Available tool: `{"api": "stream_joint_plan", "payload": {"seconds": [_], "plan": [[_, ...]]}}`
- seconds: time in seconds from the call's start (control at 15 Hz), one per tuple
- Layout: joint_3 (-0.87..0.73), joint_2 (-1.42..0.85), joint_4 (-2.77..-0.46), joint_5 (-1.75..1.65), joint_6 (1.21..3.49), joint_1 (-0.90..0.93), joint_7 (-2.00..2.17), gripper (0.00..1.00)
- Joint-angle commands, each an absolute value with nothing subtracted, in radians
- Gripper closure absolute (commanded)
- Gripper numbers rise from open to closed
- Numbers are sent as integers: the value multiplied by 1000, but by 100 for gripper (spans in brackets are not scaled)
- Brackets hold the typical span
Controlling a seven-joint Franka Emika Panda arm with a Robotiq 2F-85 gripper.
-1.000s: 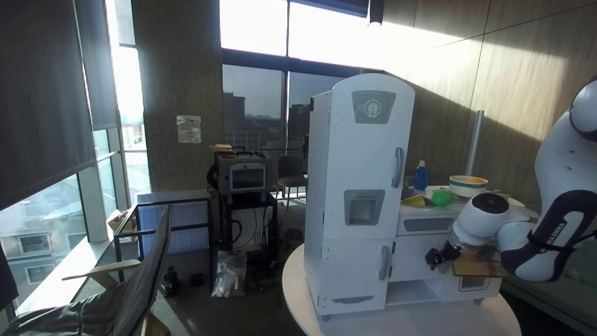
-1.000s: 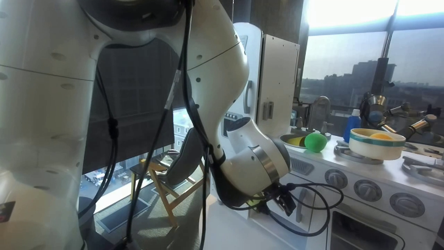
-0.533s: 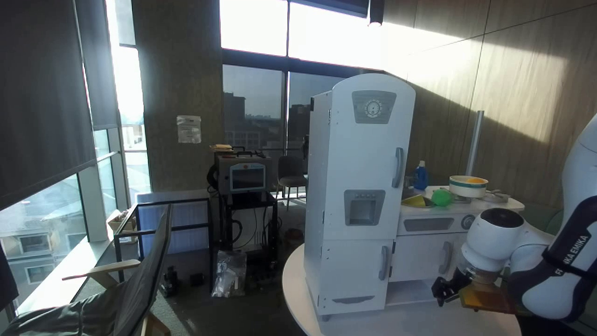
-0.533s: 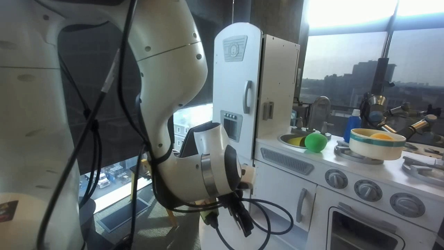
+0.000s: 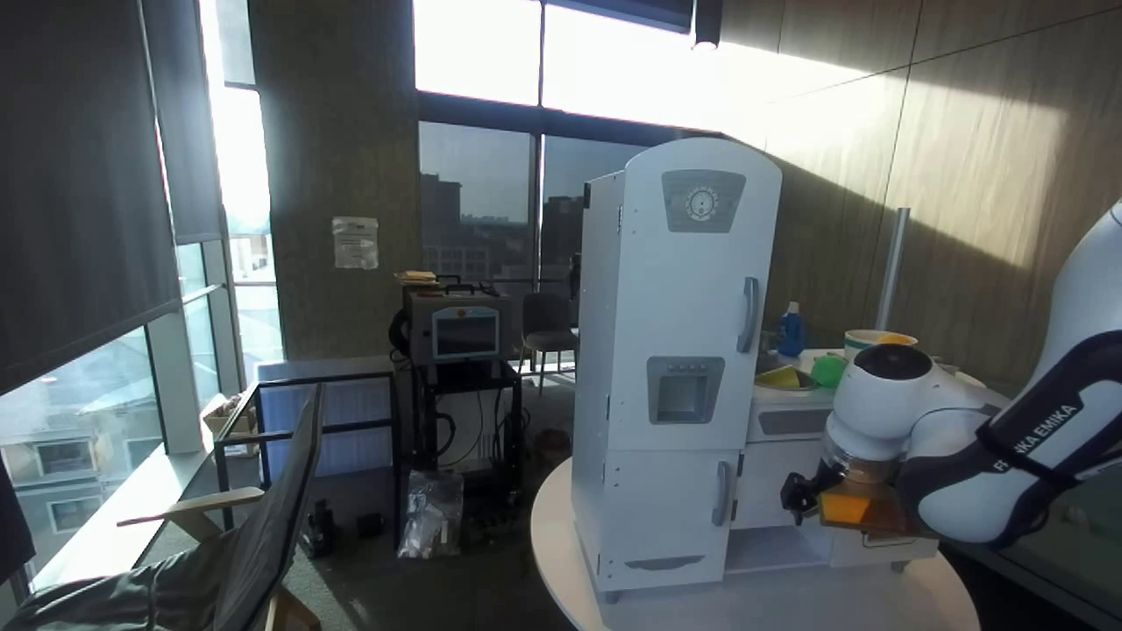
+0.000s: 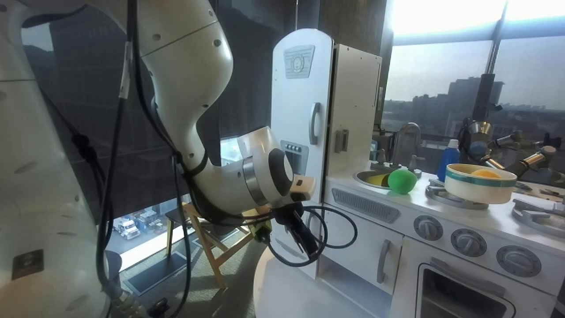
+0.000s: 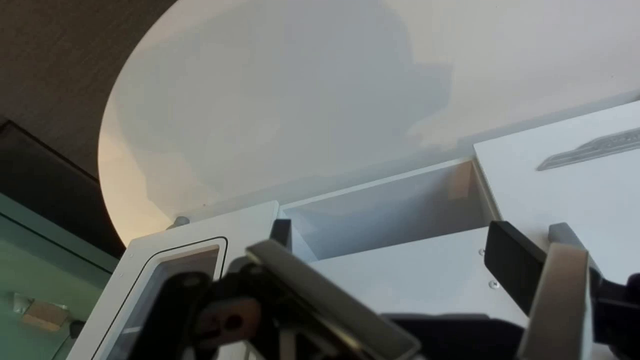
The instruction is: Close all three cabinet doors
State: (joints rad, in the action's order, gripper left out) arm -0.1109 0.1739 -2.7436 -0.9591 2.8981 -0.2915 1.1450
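The tall white toy cabinet has a tall upper door (image 5: 679, 302) and a shorter lower door (image 5: 662, 513), both with grey handles and apparently flush. They also show in an exterior view (image 6: 295, 104) (image 6: 282, 232), the lower partly behind my gripper. A third short white door (image 6: 362, 238) under the sink looks flush in its frame; in the wrist view its panel (image 7: 420, 275) fills the space beyond my fingers. My gripper (image 7: 397, 245) is open and empty, fingers wide apart. In both exterior views it (image 5: 799, 498) (image 6: 312, 251) hangs before the under-sink unit, near the lower door; contact not visible.
The stove unit (image 6: 468, 282) with knobs adjoins the doors. A green ball (image 6: 401, 181), a pot (image 6: 479, 190) and a blue bottle (image 6: 448, 161) stand on top. An open shelf (image 7: 395, 215) lies below the third door. A cable loop (image 6: 356, 229) hangs from my wrist. The round table (image 5: 789, 600) carries everything.
My arm has swung left in an exterior view. The gripper first dipped and moved away from the units, then rose and came back toward them. The doors look unchanged.
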Motion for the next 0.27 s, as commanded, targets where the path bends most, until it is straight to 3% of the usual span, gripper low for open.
{"api": "stream_joint_plan", "payload": {"seconds": [0.0,0.07,0.2], "plan": [[-105,371,-2778,-882,2734,-218,1135,0],[-109,241,-2738,-920,2816,-250,1146,0],[-106,308,-2748,-907,2761,-226,1146,0]]}}
